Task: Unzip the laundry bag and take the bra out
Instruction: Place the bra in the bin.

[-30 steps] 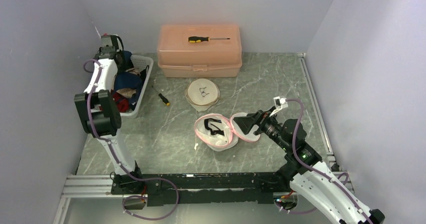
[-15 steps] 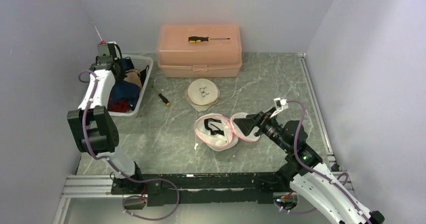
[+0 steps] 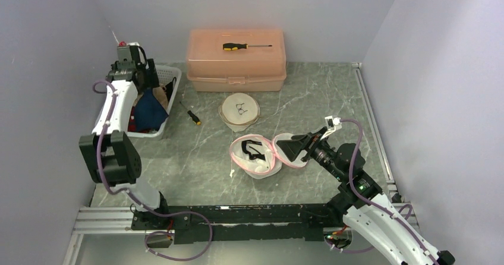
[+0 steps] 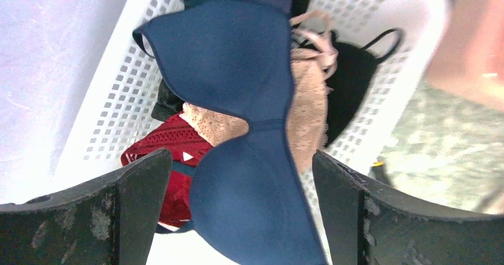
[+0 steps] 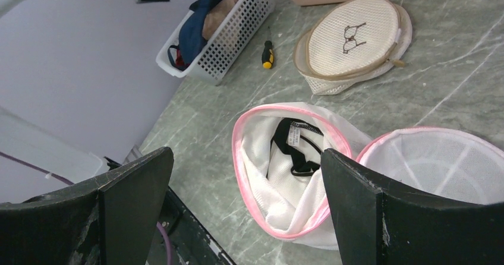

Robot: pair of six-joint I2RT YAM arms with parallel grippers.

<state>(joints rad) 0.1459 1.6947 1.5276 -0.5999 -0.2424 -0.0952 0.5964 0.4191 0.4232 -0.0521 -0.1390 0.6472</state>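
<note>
The pink-rimmed white laundry bag (image 3: 255,158) (image 5: 285,176) lies unzipped mid-table, its round lid (image 5: 440,164) flipped to the right. A black bra (image 5: 294,152) (image 3: 254,150) shows inside it. My right gripper (image 3: 291,146) (image 5: 246,155) hovers open just right of the bag's mouth, holding nothing. My left gripper (image 3: 142,78) (image 4: 241,158) is open over the white basket (image 3: 169,75) (image 4: 113,116). A blue bra (image 4: 238,98) (image 3: 151,113) sits loose below its jaws, on top of the basket's other garments.
A beige round mesh bag (image 3: 239,110) (image 5: 353,39) lies zipped behind the pink one. A peach toolbox (image 3: 236,60) stands at the back with a screwdriver (image 3: 243,46) on its lid. A small screwdriver (image 3: 193,116) (image 5: 268,55) lies next to the basket. Walls close in left and right.
My left gripper has opened and let go of the blue bra, which now rests over the basket. The right arm has not moved.
</note>
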